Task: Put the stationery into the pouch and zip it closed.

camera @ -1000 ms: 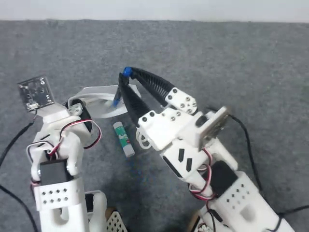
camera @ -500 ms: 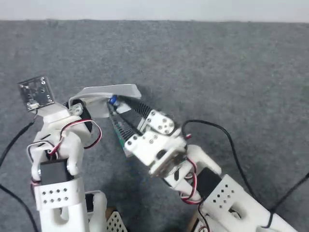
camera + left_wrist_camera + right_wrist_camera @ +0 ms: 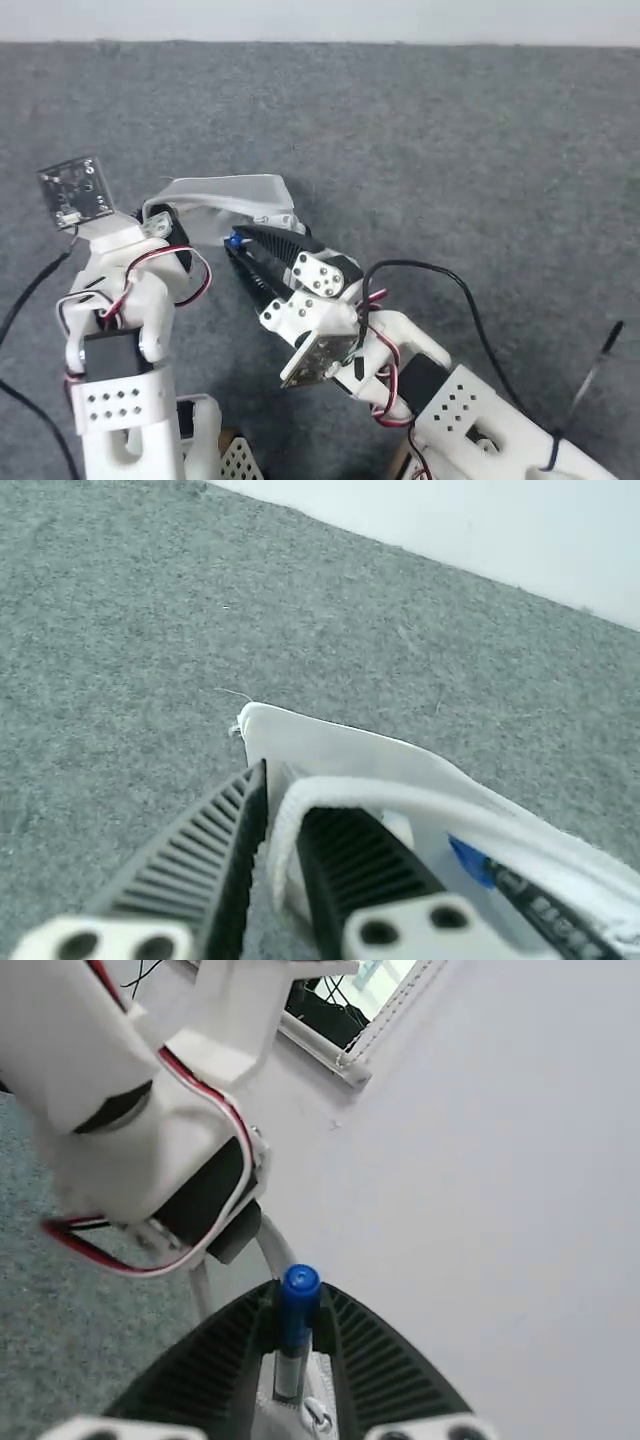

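Looking down over your grey carpeted table (image 3: 480, 130), you have both arms drawn in toward the same spot. Your right arm (image 3: 440, 400) stretches in from the near right corner, and your left arm (image 3: 120, 330) stands upright along the near left edge. A black cable (image 3: 470, 310) loops off the right arm onto the carpet.

The white pouch (image 3: 235, 190) lies between the arms on the carpet, with one edge lifted off the surface. Your left gripper (image 3: 165, 215) has that edge pinched. In the left wrist view its ribbed black fingers (image 3: 225, 830) sit narrow on either side of the pouch's stitched rim (image 3: 340, 795), which keeps the mouth propped up.

Your right gripper (image 3: 240, 247) has its tips right at the pouch's opening, just under the raised flap. In the right wrist view the right gripper (image 3: 298, 1305) is clamped around a slim pen (image 3: 292, 1360) that stands between the two fingers. The pen's blue cap (image 3: 299, 1285) pokes out past the fingertips. From above, the cap (image 3: 237, 240) sits at the mouth of the pouch. The left wrist view catches the pen's other end as a blue patch (image 3: 468, 860) beneath the lifted rim. You cannot tell from these views how far inside the pen reaches
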